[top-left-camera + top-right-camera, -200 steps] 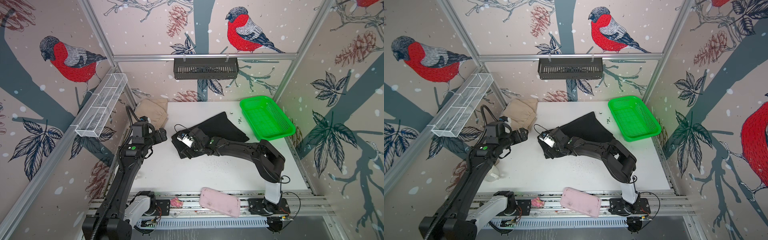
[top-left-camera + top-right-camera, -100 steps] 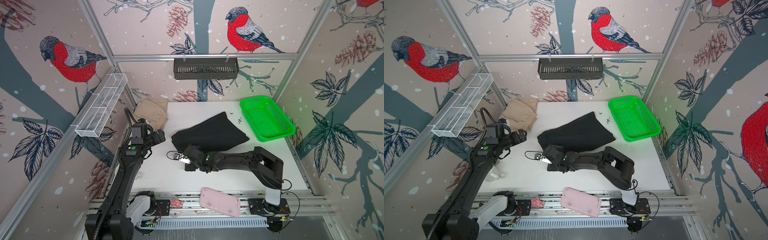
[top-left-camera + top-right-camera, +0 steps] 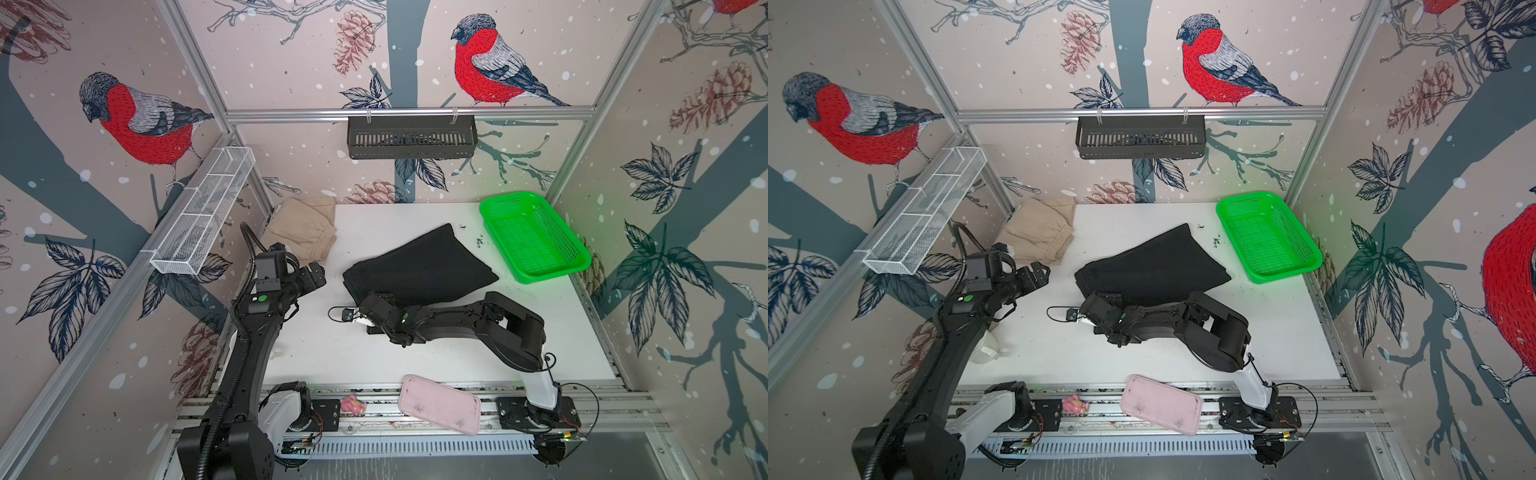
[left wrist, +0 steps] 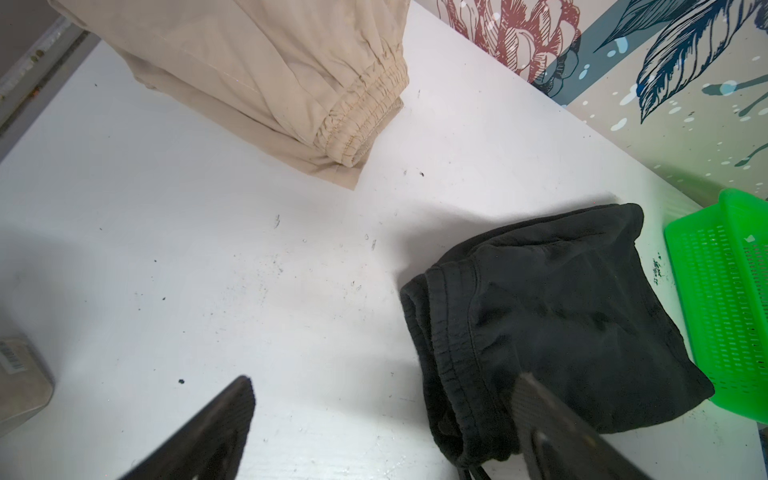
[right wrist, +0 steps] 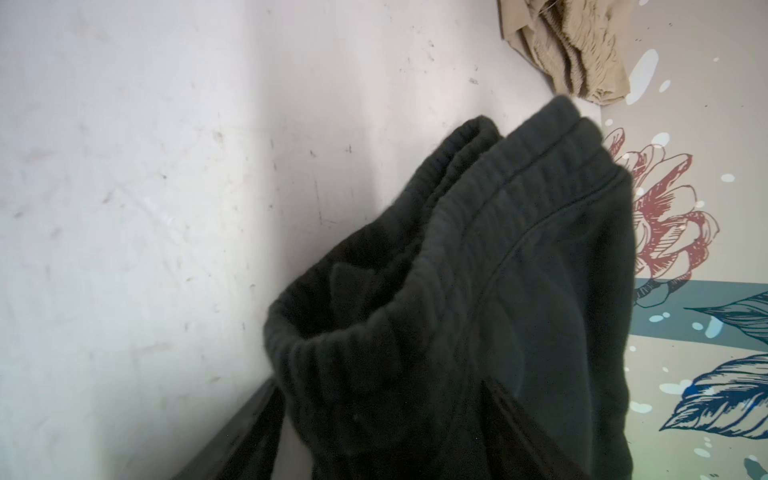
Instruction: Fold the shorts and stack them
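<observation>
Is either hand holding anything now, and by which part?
The left hand is open and empty. The right hand straddles the waistband corner of the black shorts; whether it grips them cannot be told.

Black shorts [image 3: 419,266]: matt, fleecy cloth. Beige shorts [image 3: 303,228]: thin, crinkled cloth. Basket [image 3: 552,272]: glossy green plastic mesh. Counter [image 3: 324,349]: smooth, scuffed white.

Left claw [image 3: 316,275] spread wide; right claw [image 5: 380,390] low.
</observation>
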`<action>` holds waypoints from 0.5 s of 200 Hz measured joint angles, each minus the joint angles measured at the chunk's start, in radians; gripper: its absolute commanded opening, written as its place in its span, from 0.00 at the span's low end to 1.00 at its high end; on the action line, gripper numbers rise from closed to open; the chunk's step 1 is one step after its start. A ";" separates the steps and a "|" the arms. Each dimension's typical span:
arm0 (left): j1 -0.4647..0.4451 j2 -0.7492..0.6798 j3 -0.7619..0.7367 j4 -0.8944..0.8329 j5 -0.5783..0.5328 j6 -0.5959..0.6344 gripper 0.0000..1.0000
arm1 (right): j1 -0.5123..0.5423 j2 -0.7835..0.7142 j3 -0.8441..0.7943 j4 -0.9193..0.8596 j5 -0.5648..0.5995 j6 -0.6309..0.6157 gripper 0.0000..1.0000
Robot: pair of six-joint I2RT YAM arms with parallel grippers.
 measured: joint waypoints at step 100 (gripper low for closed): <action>0.000 0.113 -0.247 0.327 0.288 -0.242 0.97 | -0.063 -0.064 -0.106 0.134 -0.184 0.164 0.03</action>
